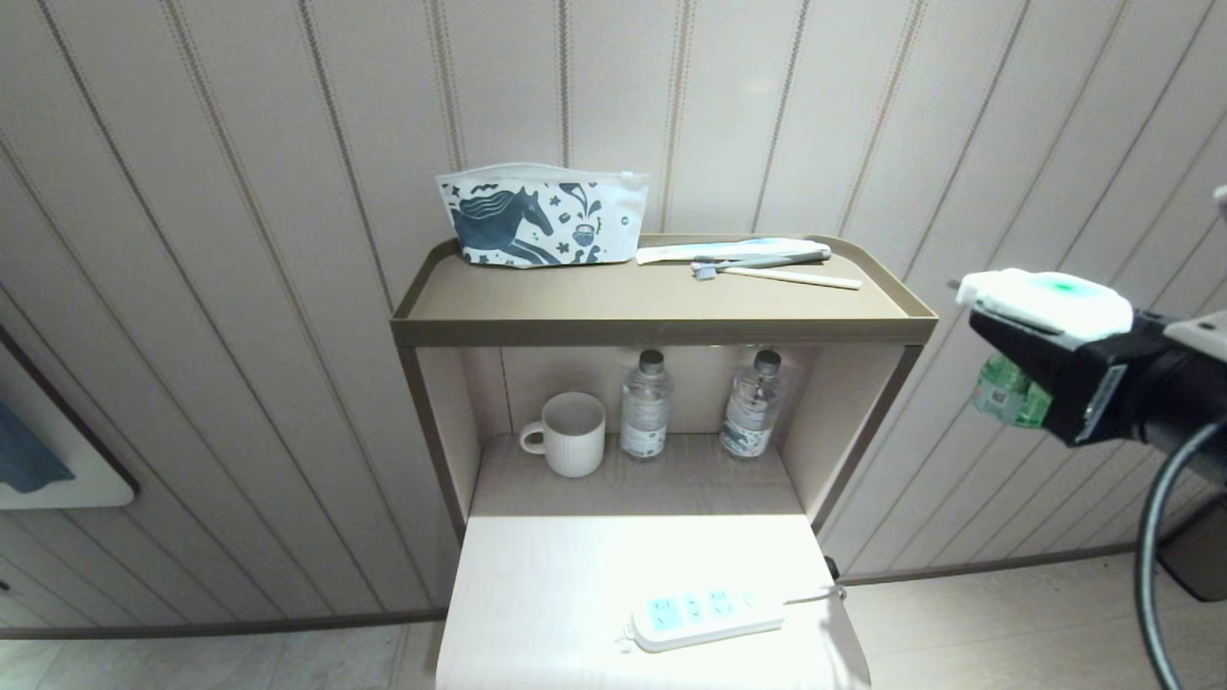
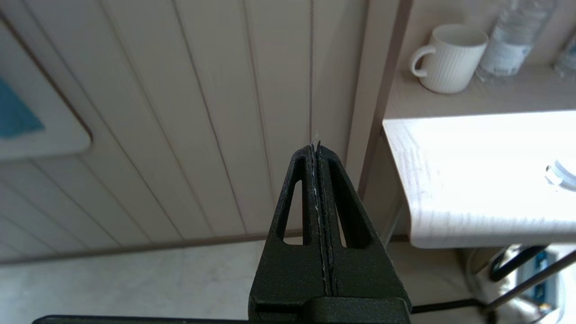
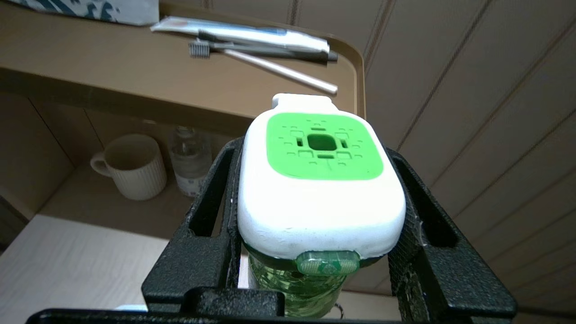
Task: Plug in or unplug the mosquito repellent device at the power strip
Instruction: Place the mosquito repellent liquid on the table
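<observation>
**Repellent unit held in the air, power strip bare on the tabletop**

Nearest the camera, the right tool (image 3: 315,198) pinches the mosquito repellent device (image 3: 317,180) between its two black fingers (image 3: 204,211), one on each side of the white head. The green face points up and the green liquid bottle hangs below the fingers. In the head view this tool (image 1: 1050,350) reaches in level from the right edge, out beside the shelf unit and well apart from the power strip (image 1: 707,616), about level with the top tray. The arm behind it is cut off by the frame, and only a black cable loops down from it.

The left tool (image 2: 317,148) has its fingers pressed together with nothing between them. It is parked low beside the tabletop (image 2: 472,180), pointing at the panelled wall, and does not appear in the head view.

The power strip lies flat near the front edge of the tabletop, sockets up, its thin cord running off the right side. The bright glare there leaves the sockets visible.

On the shelf behind stand a white mug (image 1: 567,433) and two water bottles (image 1: 645,404). The top tray (image 1: 661,331) carries a printed pouch (image 1: 542,216) and toothbrushes (image 1: 767,264).
</observation>
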